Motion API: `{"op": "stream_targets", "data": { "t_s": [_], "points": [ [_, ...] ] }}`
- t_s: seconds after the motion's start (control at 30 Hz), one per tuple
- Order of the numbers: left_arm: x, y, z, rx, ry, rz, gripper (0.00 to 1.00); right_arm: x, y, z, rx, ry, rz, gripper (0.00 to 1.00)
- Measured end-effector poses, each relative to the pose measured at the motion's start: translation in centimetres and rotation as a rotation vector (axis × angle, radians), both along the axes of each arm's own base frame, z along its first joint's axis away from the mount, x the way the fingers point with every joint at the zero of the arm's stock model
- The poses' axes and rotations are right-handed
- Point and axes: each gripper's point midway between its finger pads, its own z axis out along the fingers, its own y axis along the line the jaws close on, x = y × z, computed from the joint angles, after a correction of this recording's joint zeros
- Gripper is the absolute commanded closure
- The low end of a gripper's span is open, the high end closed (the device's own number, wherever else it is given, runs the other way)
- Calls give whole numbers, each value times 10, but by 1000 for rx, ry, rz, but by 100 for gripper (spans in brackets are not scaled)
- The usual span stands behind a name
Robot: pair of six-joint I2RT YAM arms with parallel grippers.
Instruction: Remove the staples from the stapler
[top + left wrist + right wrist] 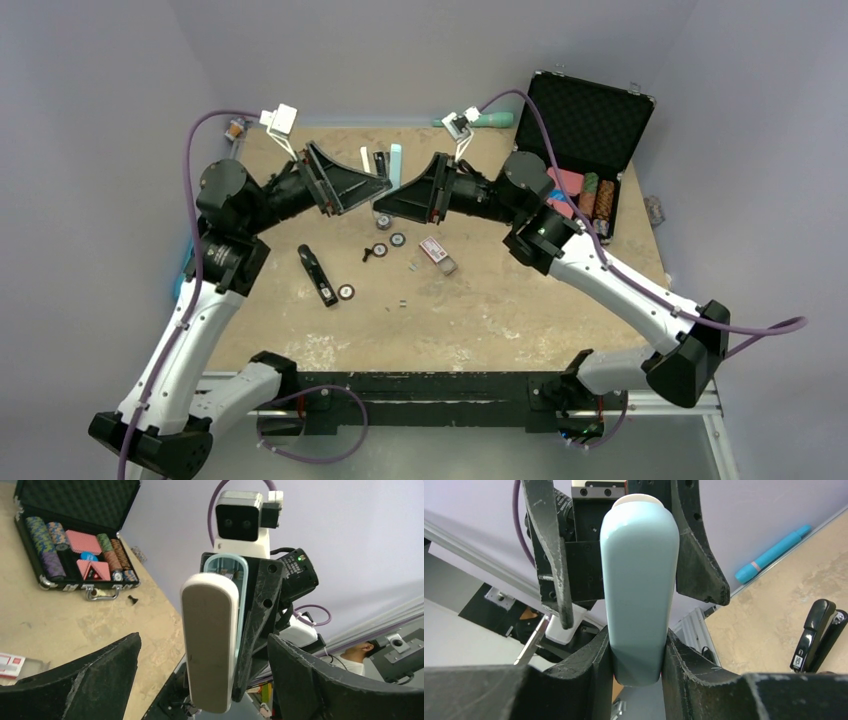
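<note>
Two black-and-white robot arms are meeting over a tan tabletop (480, 310). The right gripper (636, 645) is clenching one end of a light-blue rounded bar (638, 570), holding it level. The left gripper (204, 645) is hanging spread wide, with its fingers (549, 555) flanking the bar without touching it. The slim black stapler (317, 274) is lying flat on the table, ungrasped, at about 7 o'clock from both grippers and well apart from them in the overhead view.
</note>
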Motion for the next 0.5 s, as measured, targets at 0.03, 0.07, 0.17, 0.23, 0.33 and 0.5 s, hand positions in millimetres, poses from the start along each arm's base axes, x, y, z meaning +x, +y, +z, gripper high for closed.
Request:
{"op": "stream_targets", "data": {
  "t_s": [0.03, 0.07, 0.17, 0.23, 0.33, 0.5],
  "points": [
    [-1, 1, -3, 11, 2, 6, 0, 0, -1, -1, -3, 4, -7, 100],
    [-2, 3, -6, 26, 6, 16, 0, 0, -2, -2, -6, 9, -14, 100],
    [-4, 11, -21, 96, 29, 67, 0, 3, -7, -4, -25, 25, -53, 100],
    [-5, 20, -31, 154, 46, 123, 0, 4, -11, -8, -48, 37, -81, 100],
    [-7, 41, -51, 270, 80, 237, 0, 13, -16, -20, -103, 72, -147, 100],
    [-16, 77, -101, 471, 178, 379, 0, 35, -29, -50, -232, 144, -268, 100]
  ]
}}
